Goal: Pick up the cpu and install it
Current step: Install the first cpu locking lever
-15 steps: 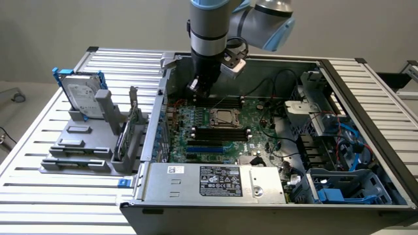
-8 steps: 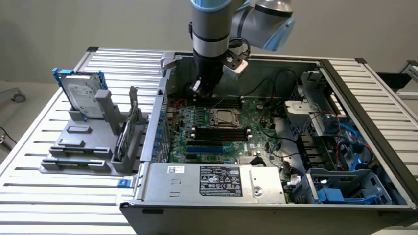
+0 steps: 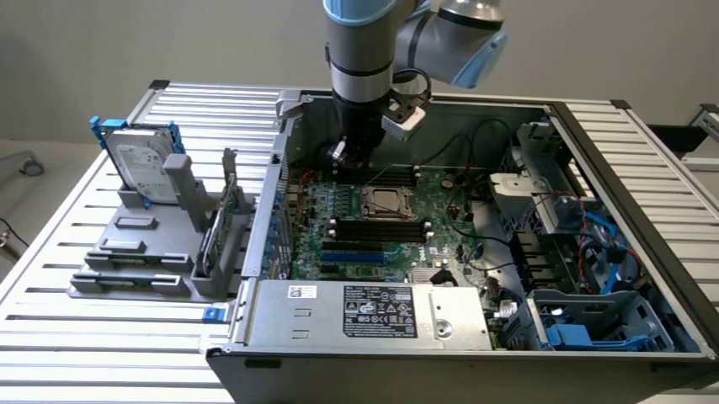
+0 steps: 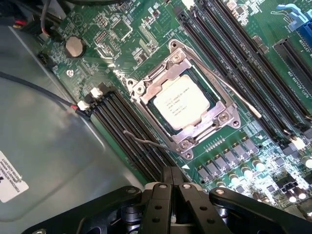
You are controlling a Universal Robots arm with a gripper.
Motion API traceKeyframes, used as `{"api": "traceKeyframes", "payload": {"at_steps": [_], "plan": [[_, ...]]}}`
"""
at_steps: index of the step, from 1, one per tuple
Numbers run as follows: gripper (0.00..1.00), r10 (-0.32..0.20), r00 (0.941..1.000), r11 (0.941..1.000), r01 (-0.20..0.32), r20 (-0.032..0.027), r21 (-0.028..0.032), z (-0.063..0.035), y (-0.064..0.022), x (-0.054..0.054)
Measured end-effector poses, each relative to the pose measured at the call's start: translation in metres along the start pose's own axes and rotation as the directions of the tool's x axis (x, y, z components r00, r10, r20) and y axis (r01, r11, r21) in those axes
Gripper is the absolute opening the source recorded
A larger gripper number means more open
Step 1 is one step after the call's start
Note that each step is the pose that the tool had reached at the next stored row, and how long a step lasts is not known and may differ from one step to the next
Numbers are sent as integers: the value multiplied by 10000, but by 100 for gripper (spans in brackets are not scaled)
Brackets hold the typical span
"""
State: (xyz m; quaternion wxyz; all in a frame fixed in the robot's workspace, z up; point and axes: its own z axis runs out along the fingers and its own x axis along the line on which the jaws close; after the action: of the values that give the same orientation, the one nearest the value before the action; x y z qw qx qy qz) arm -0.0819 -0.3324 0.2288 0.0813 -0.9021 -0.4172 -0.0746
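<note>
The cpu (image 4: 181,103) lies flat inside the motherboard socket (image 4: 222,117), its pale silver top with small print facing up and the metal frame around it. In the exterior view the cpu (image 3: 386,200) sits mid-board inside the open computer case. My gripper (image 4: 171,171) hangs above the board a short way off the socket, its two black fingers (image 4: 161,195) pressed together with nothing between them. From outside, the gripper (image 3: 342,160) is over the board just behind the socket, apart from the chip.
Black memory slots (image 4: 141,141) flank the socket on both sides. A thin wire lever (image 4: 229,87) crosses the socket's edge. The case walls (image 3: 281,168) ring the board. A hard drive (image 3: 141,156) stands in a grey fixture on the exterior view's left. A power supply (image 3: 371,310) is at the front.
</note>
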Motion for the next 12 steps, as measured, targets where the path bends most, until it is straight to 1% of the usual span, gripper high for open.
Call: {"api": "traceKeyframes", "payload": {"at_steps": [5, 7, 9, 12], "plan": [[11, 127, 9999, 9996, -130, -86, -266, 29, 2, -6], [11, 124, 9998, 9993, -129, -124, -363, 41, 0, -5], [11, 119, 9998, 9990, -126, -165, -439, 58, -2, -4], [11, 122, 9997, 9986, -133, -209, -519, 89, -8, -1]]}}
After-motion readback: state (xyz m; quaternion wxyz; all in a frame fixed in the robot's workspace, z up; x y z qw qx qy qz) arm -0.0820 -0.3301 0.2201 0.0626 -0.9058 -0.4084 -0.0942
